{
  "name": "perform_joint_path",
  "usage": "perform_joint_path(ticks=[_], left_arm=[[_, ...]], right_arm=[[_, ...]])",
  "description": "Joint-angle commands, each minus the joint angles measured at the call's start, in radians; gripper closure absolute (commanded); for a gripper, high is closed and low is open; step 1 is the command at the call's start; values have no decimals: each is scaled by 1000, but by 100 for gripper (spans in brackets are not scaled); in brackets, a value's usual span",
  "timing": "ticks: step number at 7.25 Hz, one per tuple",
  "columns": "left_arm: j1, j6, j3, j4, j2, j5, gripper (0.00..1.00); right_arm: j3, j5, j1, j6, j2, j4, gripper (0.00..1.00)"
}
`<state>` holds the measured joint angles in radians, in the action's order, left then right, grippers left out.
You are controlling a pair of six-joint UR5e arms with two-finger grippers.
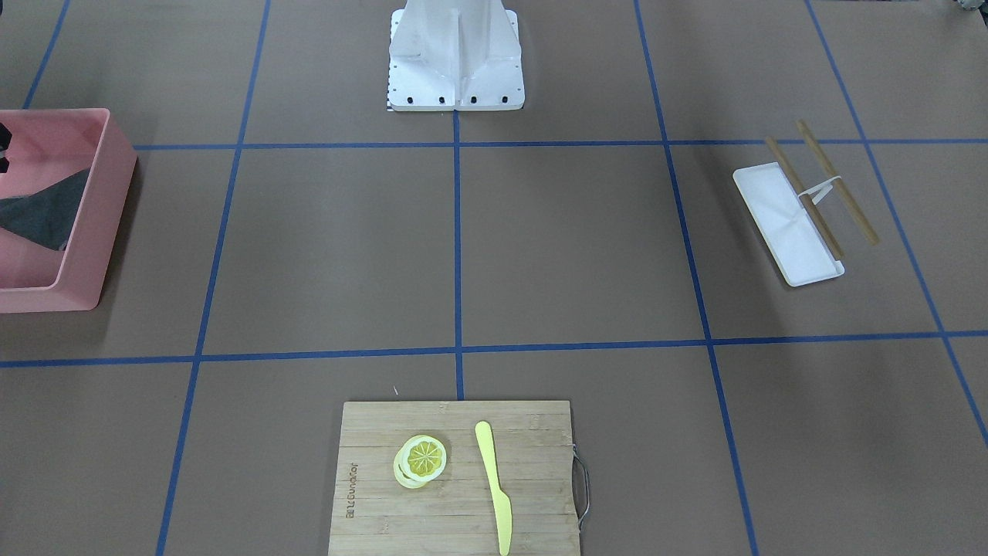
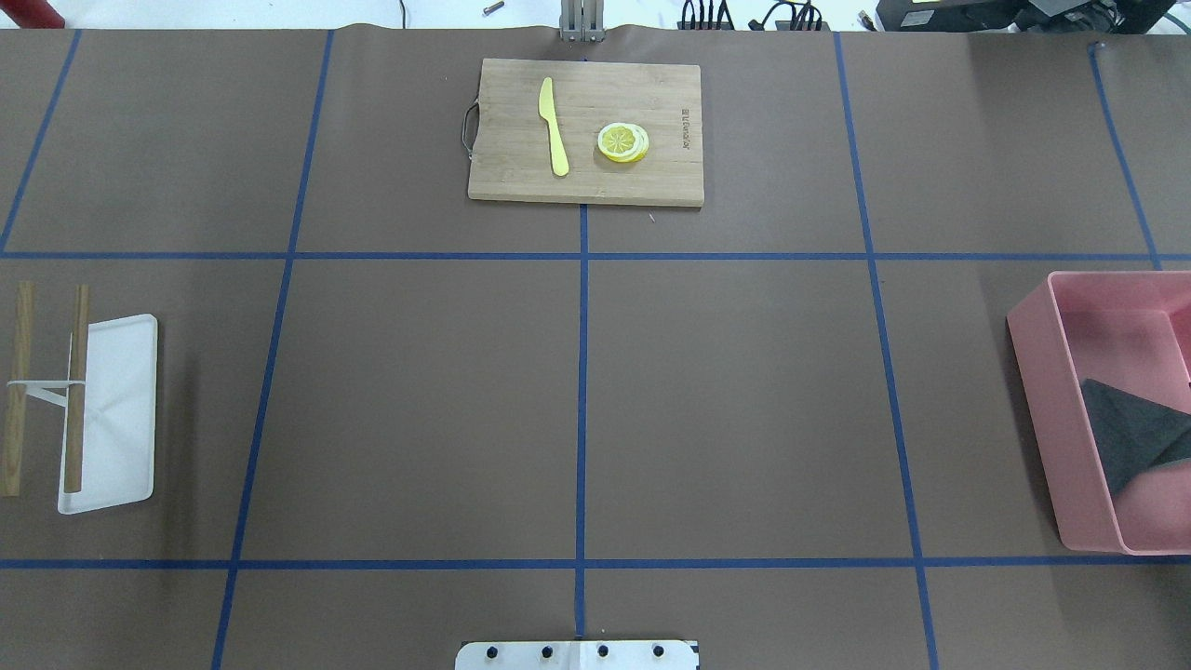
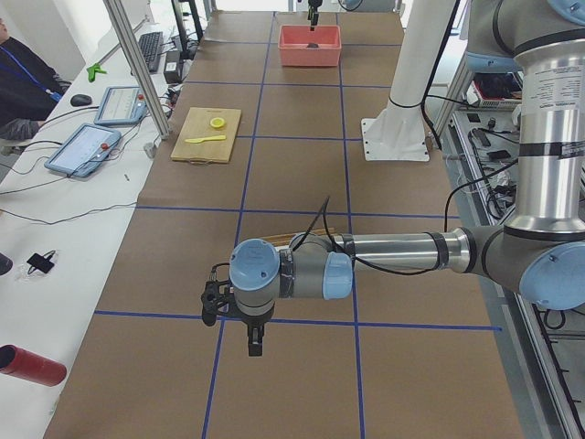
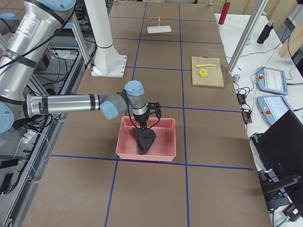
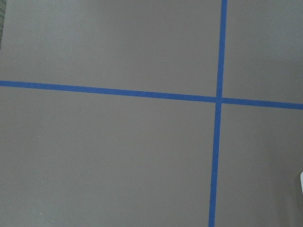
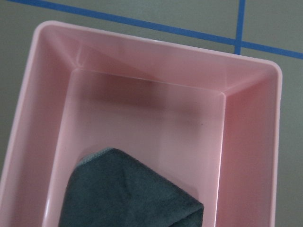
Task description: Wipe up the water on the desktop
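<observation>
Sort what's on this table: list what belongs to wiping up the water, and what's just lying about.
For the job: desktop; dark grey cloth; pink bin holding it; right hand over the bin.

Lying about: bamboo cutting board; yellow knife; lemon slices; white tray; two wooden sticks.
</observation>
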<state>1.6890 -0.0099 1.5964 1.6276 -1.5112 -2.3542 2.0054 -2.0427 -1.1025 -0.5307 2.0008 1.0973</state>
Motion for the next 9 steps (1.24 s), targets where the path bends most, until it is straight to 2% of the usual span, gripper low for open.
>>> perform_joint_path(ticks=[1, 3, 4, 5, 6, 8, 9], left_arm=[[-2, 1, -1, 0, 0, 1, 2], [-2, 1, -1, 2, 0, 1, 1], [-2, 1, -1, 2, 0, 1, 2], [-2, 1, -1, 2, 0, 1, 1], [-2, 1, -1, 2, 0, 1, 2], [-2, 1, -3, 2, 0, 1, 1], [-2, 1, -4, 0, 0, 1, 1]], right_arm=[[-88, -10, -90, 15, -145, 83, 0], [-102, -8, -153, 178, -340, 407, 0], [-105, -8, -193, 219, -408, 524, 0], [-147, -57, -229, 224, -440, 553, 0], [-243, -174, -284, 265, -457, 543, 0], [-359, -194, -371, 296, -410, 539, 0], [-352, -201, -425, 298, -358, 491, 0]])
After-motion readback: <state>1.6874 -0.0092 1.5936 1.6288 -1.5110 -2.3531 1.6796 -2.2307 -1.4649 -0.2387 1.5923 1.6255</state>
